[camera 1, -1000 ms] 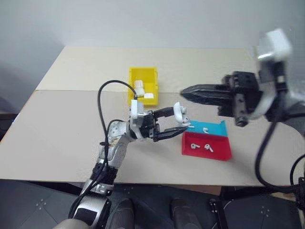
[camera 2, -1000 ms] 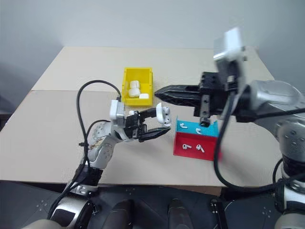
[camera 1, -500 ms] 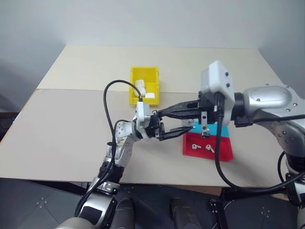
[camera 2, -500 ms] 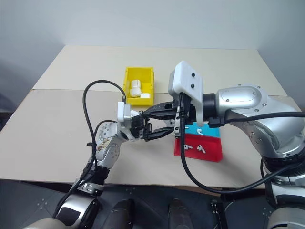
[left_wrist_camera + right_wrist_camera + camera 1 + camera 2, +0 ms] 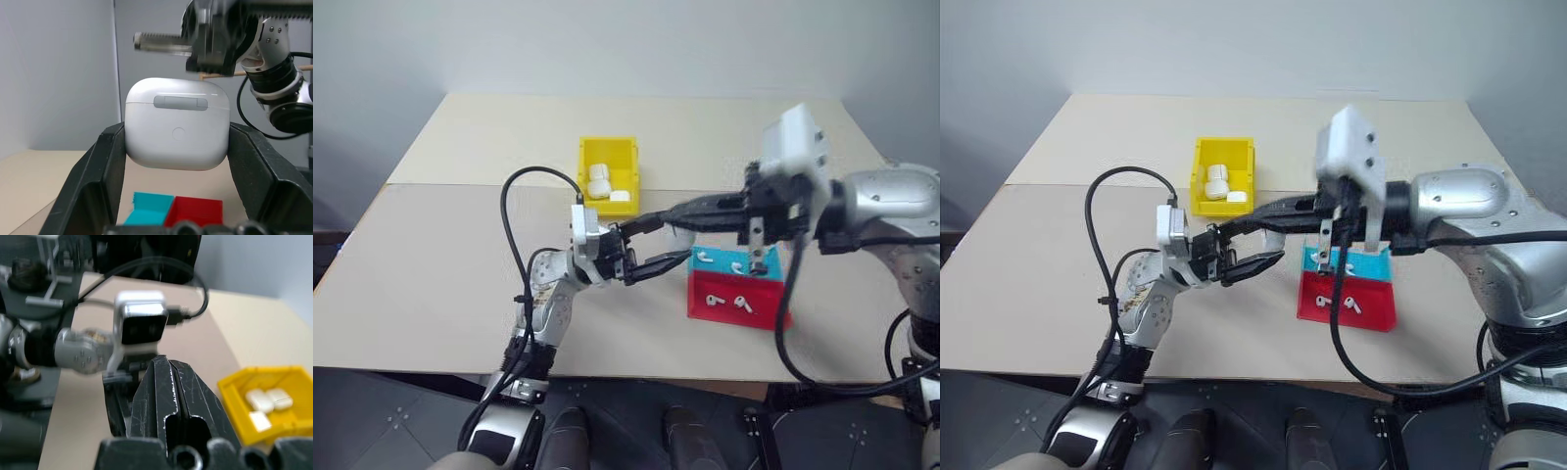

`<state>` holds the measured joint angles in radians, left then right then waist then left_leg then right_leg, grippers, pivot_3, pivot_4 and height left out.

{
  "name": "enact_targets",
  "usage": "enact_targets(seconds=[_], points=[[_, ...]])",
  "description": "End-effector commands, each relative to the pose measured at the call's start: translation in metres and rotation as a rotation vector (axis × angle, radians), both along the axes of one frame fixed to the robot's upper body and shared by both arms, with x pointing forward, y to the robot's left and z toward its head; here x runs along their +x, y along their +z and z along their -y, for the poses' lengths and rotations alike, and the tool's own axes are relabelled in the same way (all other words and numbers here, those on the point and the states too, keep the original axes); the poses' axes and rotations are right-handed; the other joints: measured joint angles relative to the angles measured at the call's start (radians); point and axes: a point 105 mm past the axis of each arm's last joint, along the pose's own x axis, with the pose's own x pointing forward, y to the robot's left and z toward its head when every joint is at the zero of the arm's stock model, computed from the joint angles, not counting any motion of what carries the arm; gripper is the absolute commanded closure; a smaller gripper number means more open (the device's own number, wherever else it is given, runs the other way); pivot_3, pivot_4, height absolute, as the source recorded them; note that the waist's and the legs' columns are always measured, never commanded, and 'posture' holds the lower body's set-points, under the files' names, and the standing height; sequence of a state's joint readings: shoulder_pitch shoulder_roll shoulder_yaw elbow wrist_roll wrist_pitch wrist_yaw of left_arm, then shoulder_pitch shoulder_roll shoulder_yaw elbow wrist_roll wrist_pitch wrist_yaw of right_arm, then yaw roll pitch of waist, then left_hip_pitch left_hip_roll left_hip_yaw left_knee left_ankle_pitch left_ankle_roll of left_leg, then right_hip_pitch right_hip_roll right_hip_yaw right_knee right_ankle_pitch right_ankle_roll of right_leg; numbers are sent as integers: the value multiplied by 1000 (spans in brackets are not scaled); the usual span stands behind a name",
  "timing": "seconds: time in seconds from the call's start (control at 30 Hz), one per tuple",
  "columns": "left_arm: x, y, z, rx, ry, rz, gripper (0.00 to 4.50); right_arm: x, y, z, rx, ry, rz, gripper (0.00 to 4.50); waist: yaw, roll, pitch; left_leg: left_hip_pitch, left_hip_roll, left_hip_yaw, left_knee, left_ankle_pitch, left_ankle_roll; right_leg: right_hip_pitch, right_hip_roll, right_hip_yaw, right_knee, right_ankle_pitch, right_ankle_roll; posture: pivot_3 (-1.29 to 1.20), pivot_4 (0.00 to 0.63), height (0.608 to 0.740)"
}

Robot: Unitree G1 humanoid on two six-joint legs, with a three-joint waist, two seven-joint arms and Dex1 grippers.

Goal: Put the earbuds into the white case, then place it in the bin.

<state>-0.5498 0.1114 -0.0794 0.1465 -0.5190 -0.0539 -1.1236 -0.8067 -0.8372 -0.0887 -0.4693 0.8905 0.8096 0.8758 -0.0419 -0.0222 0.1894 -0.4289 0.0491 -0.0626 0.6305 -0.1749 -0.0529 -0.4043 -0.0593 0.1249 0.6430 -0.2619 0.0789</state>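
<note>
So the left gripper (image 5: 177,161) is clamping a small glossy white rounded case (image 5: 177,128) between its two black fingers, lid looking closed, holding it up off the beige table (image 5: 440,255). The right gripper (image 5: 689,215) is reaching across toward it with its two black fingers pressed flat together, nothing between them, and the tips are sitting right by the top of the held case. Whether they're actually touching it is hard to call from the head camera.

Behind the grippers, the small bright yellow plastic bin (image 5: 607,151) is sitting on the table with a few more identical white cases (image 5: 603,180) lying inside. On the robot's right there's a shallow teal tray (image 5: 729,262) butted up against a shallow red tray (image 5: 736,304). Tiny white earbuds (image 5: 704,258) are lying in the teal one, two by the look of it, and two more tiny white earbuds (image 5: 741,305) are lying in the red one.

A black cable (image 5: 514,211) is looping up off the left forearm.
</note>
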Motion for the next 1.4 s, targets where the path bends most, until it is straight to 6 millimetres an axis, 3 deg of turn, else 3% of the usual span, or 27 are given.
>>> enact_targets(seconds=[0.03, 0.17, 0.27, 0.33, 0.47, 0.63, 0.77, 0.83, 0.93, 1.1, 1.27, 1.4], points=[[19, 21, 2, 41, 209, -41, 1699, 1, 24, 22, 149, -84, 27, 4487, 1, 0, 0, 0, 0, 0, 0, 0, 0, 0, 0, 0, 0, 0, 0, 0, 150, 740], [55, 44, -2, -7, 550, -58, 1699, 9, 13, 40, 205, -216, -19, 4487, 11, 0, 0, 0, -1, -2, 3, 0, 0, 1, 0, -1, 1, 0, 1, 0, 150, 740], [84, 61, -17, -137, 858, -51, 1699, 11, -7, 50, 223, -298, -90, 4487, 21, -1, 0, 0, -1, -2, 3, 0, 0, 2, 0, -1, 0, 1, 2, 0, 150, 740], [103, 60, -28, -170, 1009, -182, 1699, 10, -23, 55, 212, -345, -144, 4487, 28, -1, 0, 0, -1, -2, 3, 0, 0, 2, 0, -1, 0, 1, 2, 0, 150, 740], [124, 42, -39, -98, 1183, -266, 1699, 5, -42, 61, 193, -392, -208, 4487, 21, -1, 0, -1, -2, -1, 3, 0, 0, 1, 0, 0, 0, 1, 2, 0, 150, 740], [140, 24, -38, -16, 1230, -347, 1699, 9, -49, 66, 181, -431, -239, 4487, 25, -1, 1, -1, -2, -2, 3, 0, 0, 1, 0, 0, 1, 1, 3, 0, 150, 740], [149, 25, -30, -20, 1206, -351, 1699, 12, -52, 66, 179, -450, -250, 4487, 29, -2, 1, -1, -2, -2, 3, 0, 0, 1, 0, 0, 0, -1, 6, 0, 150, 740], [153, 22, -24, 117, 1188, -304, 980, 14, -54, 66, 174, -459, -259, 4500, 29, -2, 1, -2, -2, -2, 3, 0, 0, 1, 0, 0, -1, -1, 6, 0, 150, 740], [160, 20, -24, 151, 1200, -312, 131, 15, -58, 67, 164, -475, -264, 4500, 28, -2, 1, -2, -2, -2, 2, 0, 0, 1, 0, 0, -1, -1, 6, 0, 150, 740], [166, 24, -25, 114, 1201, -374, 62, 17, -62, 69, 156, -499, -275, 4500, 25, -2, 1, -2, -2, -2, 2, 0, 0, 0, -1, 0, -1, -1, 6, 0, 150, 740], [158, 45, -33, -32, 1178, -293, 62, 17, -65, 70, 133, -515, -274, 4500, 25, -2, 1, -2, -2, -2, 2, 0, -1, 0, -1, 0, -1, 0, 5, 0, 150, 740], [134, 38, -45, -58, 917, -431, 62, 14, -73, 82, 42, -564, -224, 4500, 23, -1, 0, -1, -2, -2, 0, 1, -2, 1, -1, 0, -1, 1, 2, 0, 150, 740]])
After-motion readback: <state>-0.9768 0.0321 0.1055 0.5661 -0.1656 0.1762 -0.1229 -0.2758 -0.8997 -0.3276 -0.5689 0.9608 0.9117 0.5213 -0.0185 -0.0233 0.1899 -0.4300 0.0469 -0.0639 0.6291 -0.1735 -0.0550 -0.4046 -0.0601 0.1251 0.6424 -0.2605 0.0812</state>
